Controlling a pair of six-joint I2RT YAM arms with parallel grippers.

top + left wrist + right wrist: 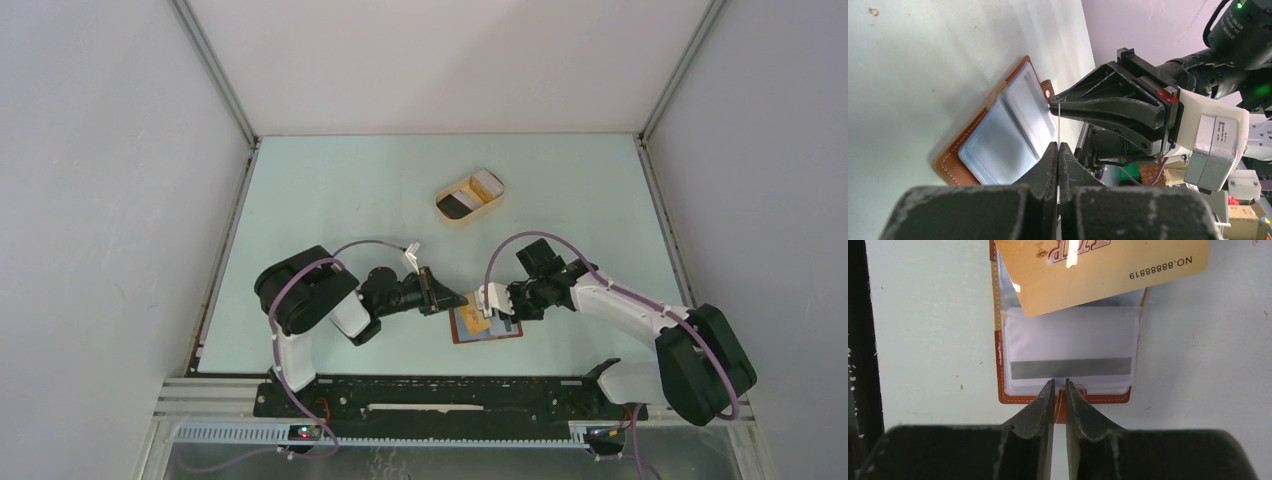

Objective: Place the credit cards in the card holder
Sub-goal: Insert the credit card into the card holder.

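The left gripper (1058,150) is clenching a gold card (1098,270) by one edge, holding it tilted over the upper half of the card holder (950,162). The holder is lying open and flat on the table, just in front of the arm bases and between the two grippers. The right gripper (1060,390) is sitting at the holder's edge nearest it, jaws almost together around the closing tab (1048,92). Whether they are truly pinching the tab cannot be told. A striped white card (1070,347) is sitting in the lower clear sleeve.

To do this step well, the gold card probably needs squaring up with the upper sleeve's mouth before it slides in, with the holder pinned so it does not skid. The card's crooked angle is likely the main obstacle, and the two grippers are working very close together.

Well behind them, a beige tray (441,207) is holding a black card (458,203) and a pale card (487,184).
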